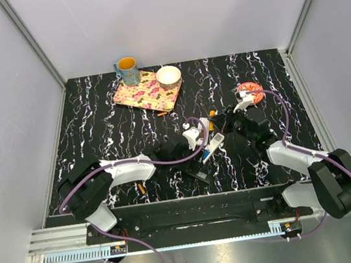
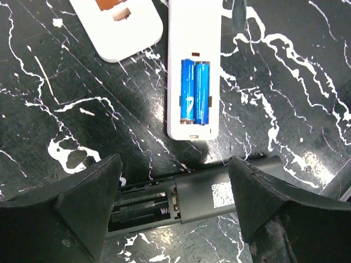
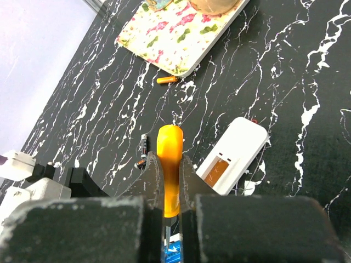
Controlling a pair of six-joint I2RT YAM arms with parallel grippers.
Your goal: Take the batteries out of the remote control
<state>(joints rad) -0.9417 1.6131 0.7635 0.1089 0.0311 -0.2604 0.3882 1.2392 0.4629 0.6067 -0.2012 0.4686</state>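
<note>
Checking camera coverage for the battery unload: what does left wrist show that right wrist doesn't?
Left wrist only: the white remote, bay open, two blue batteries inside; the black remote, bay empty, seen between the open left gripper's fingers. Right wrist only: the right gripper shut on an orange-handled tool; a loose orange battery beside the floral tray. Both: the white device with an open, empty bay and the marbled table. A blue sliver at the right wrist view's bottom edge may be those same batteries.
</note>
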